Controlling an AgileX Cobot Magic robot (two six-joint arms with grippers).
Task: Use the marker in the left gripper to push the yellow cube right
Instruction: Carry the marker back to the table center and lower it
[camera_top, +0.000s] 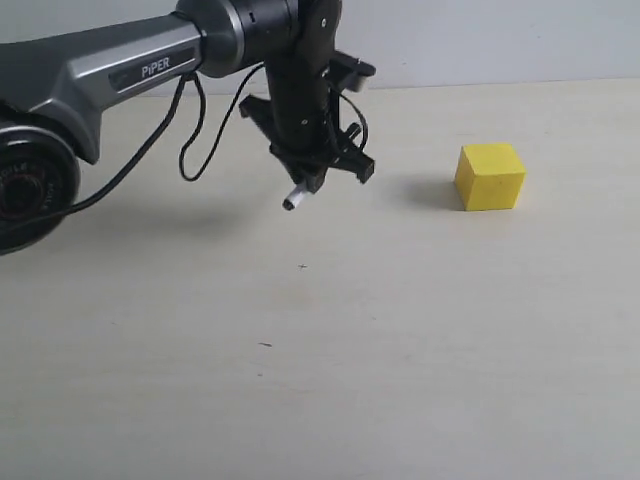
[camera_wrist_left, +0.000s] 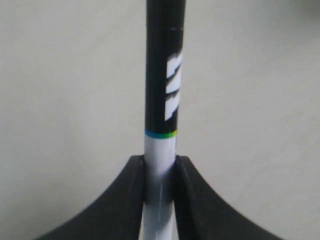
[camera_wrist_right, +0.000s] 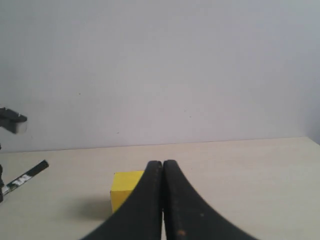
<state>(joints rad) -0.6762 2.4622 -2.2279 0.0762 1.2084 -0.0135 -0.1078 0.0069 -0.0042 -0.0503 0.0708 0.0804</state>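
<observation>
Pale tabletop is running back to a plain grey wall. A dark arm is reaching in from the left, hanging its left gripper above the surface. The right gripper is pressing its jaws together on nothing, partly hiding the yellow cube, which is sitting on the table well right of the left gripper, bare surface lying between. That gripper is clamping the marker by its white barrel, one end poking down-left.

Black-and-white marker, tilted, clamped in the left hand, well apart from the small yellow cube.
</observation>
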